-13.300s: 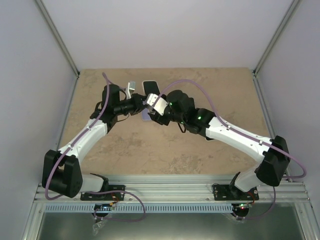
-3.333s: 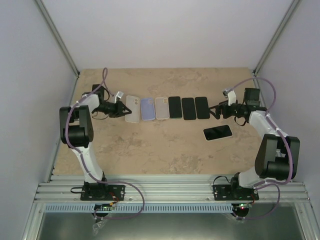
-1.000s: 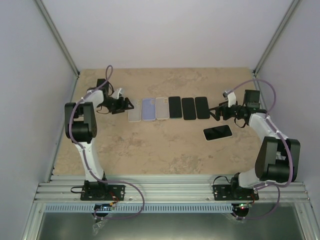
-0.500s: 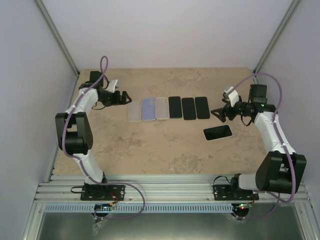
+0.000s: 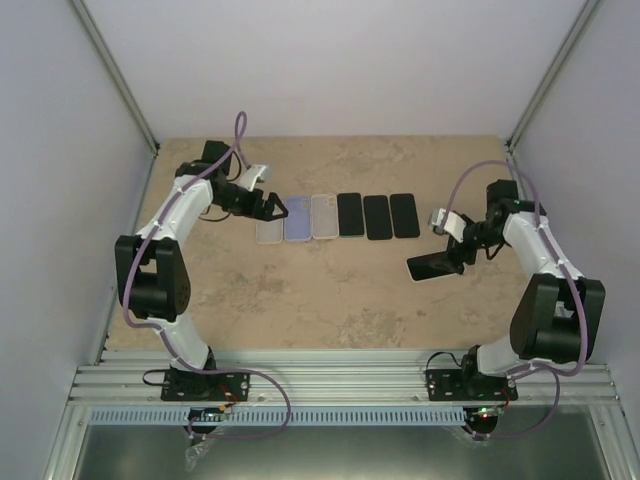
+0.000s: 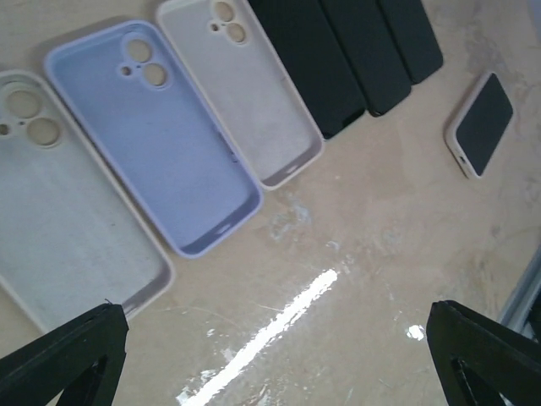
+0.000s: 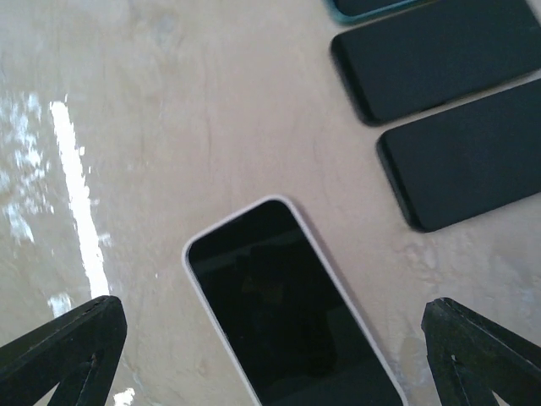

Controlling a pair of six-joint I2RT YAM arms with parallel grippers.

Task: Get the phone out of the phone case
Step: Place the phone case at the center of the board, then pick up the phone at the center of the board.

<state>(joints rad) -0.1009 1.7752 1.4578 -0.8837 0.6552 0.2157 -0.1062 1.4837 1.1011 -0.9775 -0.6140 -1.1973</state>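
While the right gripper (image 5: 452, 255) hovers spread wide above the cased phone (image 7: 287, 304), it's the reach step; next means lowering to grip it.

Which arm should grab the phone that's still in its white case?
Right, I'd say. The right gripper is open just over the phone in the white case, which lies between its fingertips in the wrist view. The left gripper is far off, over the empty purple case.
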